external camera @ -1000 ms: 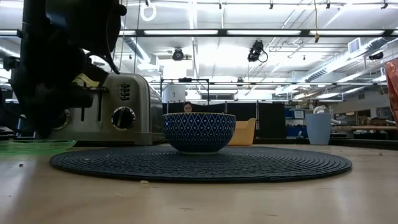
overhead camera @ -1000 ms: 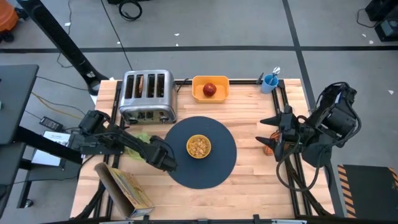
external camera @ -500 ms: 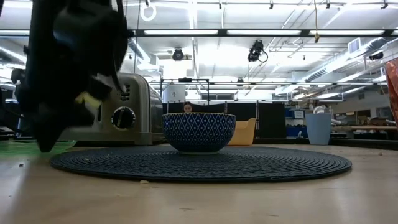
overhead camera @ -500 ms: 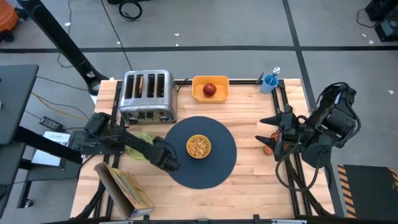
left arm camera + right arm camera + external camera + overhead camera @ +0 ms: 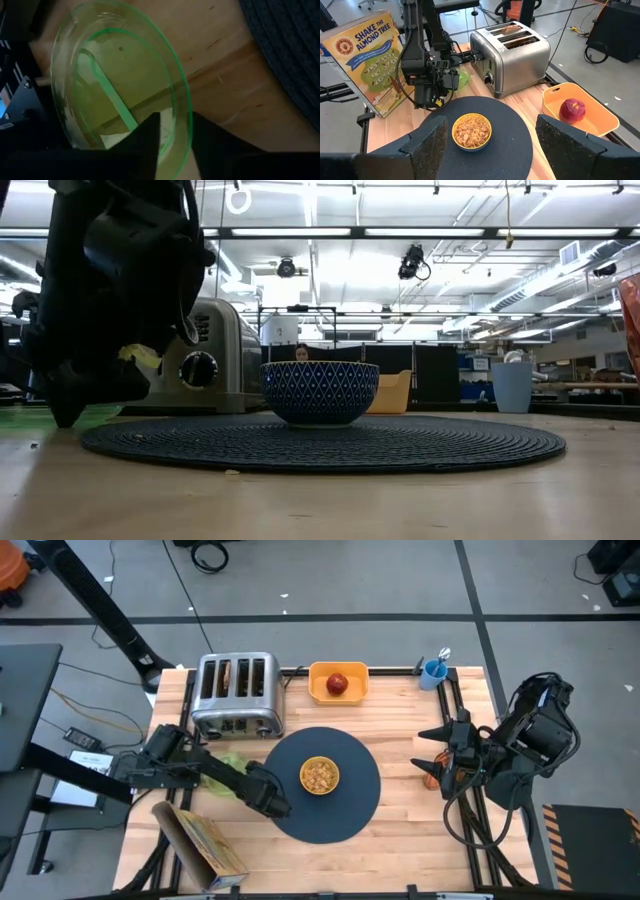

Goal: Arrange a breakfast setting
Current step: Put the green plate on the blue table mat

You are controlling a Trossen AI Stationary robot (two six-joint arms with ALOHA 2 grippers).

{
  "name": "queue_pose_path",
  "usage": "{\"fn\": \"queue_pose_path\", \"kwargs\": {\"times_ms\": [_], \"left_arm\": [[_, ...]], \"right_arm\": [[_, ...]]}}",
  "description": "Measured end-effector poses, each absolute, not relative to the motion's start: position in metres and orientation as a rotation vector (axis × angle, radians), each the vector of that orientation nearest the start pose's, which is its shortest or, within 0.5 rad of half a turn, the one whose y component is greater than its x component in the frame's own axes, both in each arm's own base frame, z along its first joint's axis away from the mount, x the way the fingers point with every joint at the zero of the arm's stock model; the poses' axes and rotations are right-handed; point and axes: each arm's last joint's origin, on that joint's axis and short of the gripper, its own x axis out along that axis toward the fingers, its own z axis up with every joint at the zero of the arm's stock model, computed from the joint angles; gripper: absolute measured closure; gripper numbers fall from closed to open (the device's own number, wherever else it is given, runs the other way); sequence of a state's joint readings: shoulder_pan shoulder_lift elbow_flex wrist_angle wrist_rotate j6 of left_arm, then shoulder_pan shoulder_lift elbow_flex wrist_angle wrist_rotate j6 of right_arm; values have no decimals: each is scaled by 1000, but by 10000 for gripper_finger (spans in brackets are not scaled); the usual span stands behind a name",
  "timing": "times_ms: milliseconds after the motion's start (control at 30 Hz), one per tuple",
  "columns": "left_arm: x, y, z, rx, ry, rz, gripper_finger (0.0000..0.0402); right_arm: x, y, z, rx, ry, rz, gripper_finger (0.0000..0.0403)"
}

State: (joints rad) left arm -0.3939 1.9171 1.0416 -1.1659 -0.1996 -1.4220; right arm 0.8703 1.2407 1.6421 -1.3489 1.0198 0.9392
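Nearest you, your left end effector (image 5: pixel 268 802) sits low at the dark round mat's (image 5: pixel 345 810) left edge, its fingers (image 5: pixel 145 145) closing on the rim of the green plate (image 5: pixel 120 85), which lies on the counter (image 5: pixel 420 830) just left of the mat. The cereal-filled bowl (image 5: pixel 320 776) stands on the mat's middle. Your right end effector (image 5: pixel 436 752) waits open by the counter's right side. Farther back, toast (image 5: pixel 511 29) sits in the toaster (image 5: pixel 236 695), and the red apple (image 5: pixel 339 684) rests in the yellow tub (image 5: pixel 356 672).

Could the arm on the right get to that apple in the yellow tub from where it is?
Probably yes. The apple lies uncovered in the open-topped tub, and the table between it and the right gripper looks bare; actual reach can't be judged.
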Motion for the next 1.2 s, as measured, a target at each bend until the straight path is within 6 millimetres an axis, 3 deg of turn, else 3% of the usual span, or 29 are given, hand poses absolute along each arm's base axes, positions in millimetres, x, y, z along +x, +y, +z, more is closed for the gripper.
{"fn": "queue_pose_path", "kwargs": {"times_ms": [233,467,700,933,1200], "left_arm": [[250,-98,115,-362,1542,1172,391],[252,-101,119,-367,1558,1166,392],[267,-121,149,-282,1486,1104,394],[274,-159,188,61,1510,735,396],[255,-206,202,372,1524,339,396]], "right_arm": [[138,125,437,120,427,-359,96],[137,125,437,97,431,-353,96],[131,118,442,113,418,-346,96],[125,111,446,118,408,-336,96],[123,107,448,138,400,-336,96]]}}
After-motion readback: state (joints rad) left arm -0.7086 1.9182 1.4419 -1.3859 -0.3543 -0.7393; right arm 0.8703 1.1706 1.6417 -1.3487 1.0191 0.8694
